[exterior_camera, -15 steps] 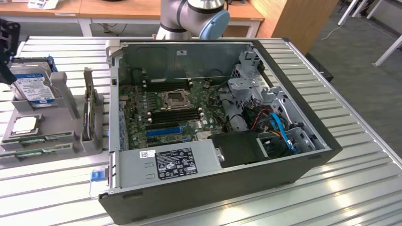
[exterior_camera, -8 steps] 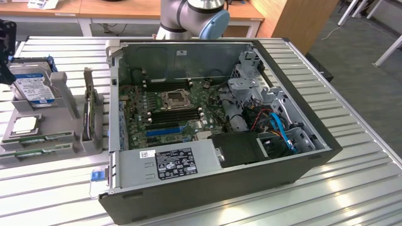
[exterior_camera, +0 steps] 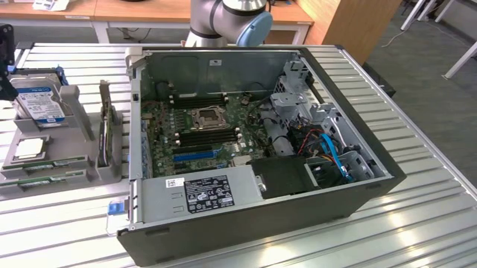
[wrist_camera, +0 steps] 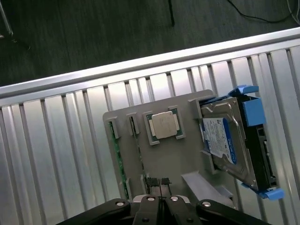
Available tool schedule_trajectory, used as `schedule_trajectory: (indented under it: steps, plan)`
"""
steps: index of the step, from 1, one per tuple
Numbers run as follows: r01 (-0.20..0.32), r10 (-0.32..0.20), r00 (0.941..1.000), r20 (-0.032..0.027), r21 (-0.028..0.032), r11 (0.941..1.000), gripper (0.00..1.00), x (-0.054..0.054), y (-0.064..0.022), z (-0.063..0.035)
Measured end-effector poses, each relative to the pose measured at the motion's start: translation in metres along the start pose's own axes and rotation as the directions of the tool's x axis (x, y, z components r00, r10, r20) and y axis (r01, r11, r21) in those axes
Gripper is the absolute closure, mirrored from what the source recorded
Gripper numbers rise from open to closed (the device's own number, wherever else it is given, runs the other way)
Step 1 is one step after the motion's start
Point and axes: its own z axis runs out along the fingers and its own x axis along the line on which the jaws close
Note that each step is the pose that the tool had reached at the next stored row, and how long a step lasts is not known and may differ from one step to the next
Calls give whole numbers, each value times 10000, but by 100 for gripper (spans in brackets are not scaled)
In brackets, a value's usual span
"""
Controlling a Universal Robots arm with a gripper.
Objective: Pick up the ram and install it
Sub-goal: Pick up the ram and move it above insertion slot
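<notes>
Tool (wrist_camera: pixel 158 183), tips pressed together, hangs over the grey tray (wrist_camera: pixel 187 154); ram (wrist_camera: pixel 117 157) lies in its tray slot.

No writing can be read with certainty. The hard drive (exterior_camera: pixel 41 103) carries a blue-white label (wrist_camera: pixel 219 138) whose print is too small. The power supply (exterior_camera: pixel 160 198) carries a black label (exterior_camera: pixel 209 192) and a white sticker (exterior_camera: pixel 175 182), both unreadable too.
</notes>
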Motion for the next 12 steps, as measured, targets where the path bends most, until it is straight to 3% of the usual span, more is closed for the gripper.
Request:
schedule_trajectory:
  steps: [7, 12]
  plan:
    - [366, -366, 9993, -16, -8, 9993, 90, 0, 0, 1]
    - [1054, -1054, 9944, -46, -25, 9944, 90, 0, 0, 2]
